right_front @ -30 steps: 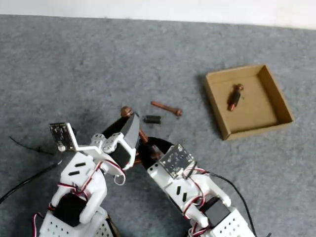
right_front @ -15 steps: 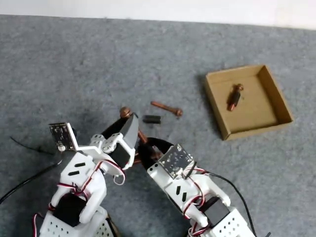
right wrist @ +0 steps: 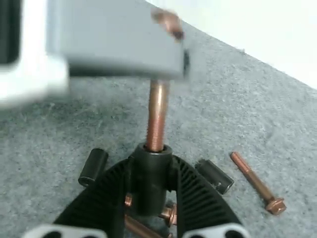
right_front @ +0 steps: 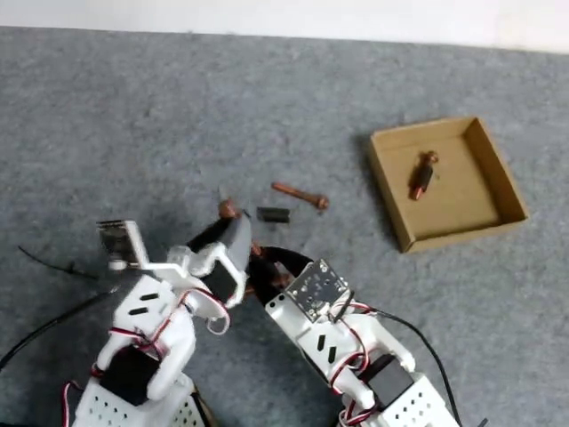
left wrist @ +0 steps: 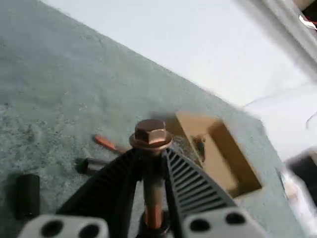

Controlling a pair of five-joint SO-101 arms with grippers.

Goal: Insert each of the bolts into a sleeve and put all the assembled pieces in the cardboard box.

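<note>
Grey, nubby felt [right_front: 133,107] is covering the whole table. Well off to my right, the square cardboard box [right_front: 388,191] is sitting open, with one assembled piece [right_front: 423,174], a copper bolt in a dark sleeve, lying on its flat brown floor. My left gripper [left wrist: 150,154] is clamping its ribbed black fingers on the smooth shank of a copper bolt [left wrist: 150,135], whose flanged hex head is sticking out past the fingertips. My right gripper [right wrist: 151,168] is squeezing a black cylindrical sleeve [right wrist: 150,176] between its fingers, and that bolt's shank is running into the sleeve's round mouth. Between my grippers and the box, a loose bolt [right_front: 300,195] is lying flat on the felt, with a short loose sleeve [right_front: 273,214] just beside it. Another stubby sleeve [right wrist: 93,167] is lying near my right fingers, and more copper bolts [right wrist: 168,213] are showing on the felt behind them
</note>
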